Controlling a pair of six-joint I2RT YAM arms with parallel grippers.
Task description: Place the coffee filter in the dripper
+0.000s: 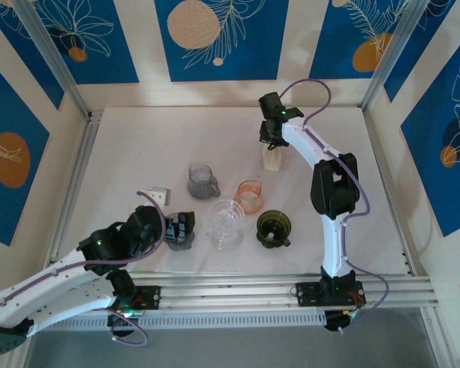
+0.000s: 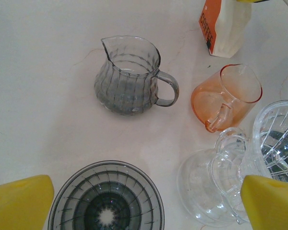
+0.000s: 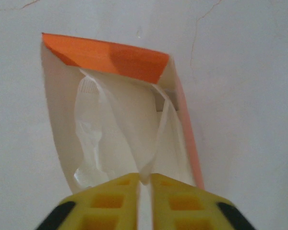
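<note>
I see a white table (image 1: pixel 138 153) with faint cracks, closed in by walls (image 1: pixel 215 38) that carry blue panels with orange discs and white leaf drawings. At the far side my right gripper (image 3: pixel 144 179) has its yellow fingers almost shut on a thin edge of the white coffee filter (image 3: pixel 105 129), which sits inside the open orange-and-white filter box (image 3: pixel 110 57). The filter's long axis runs from the orange flap towards the fingers, and its pinched end points at them. My left gripper (image 2: pixel 146 189) is wide open and holds nothing above the grey dripper (image 2: pixel 105 201), with the clear glass dripper (image 1: pixel 225 222) and the dark green dripper (image 1: pixel 274 228) to its right.
</note>
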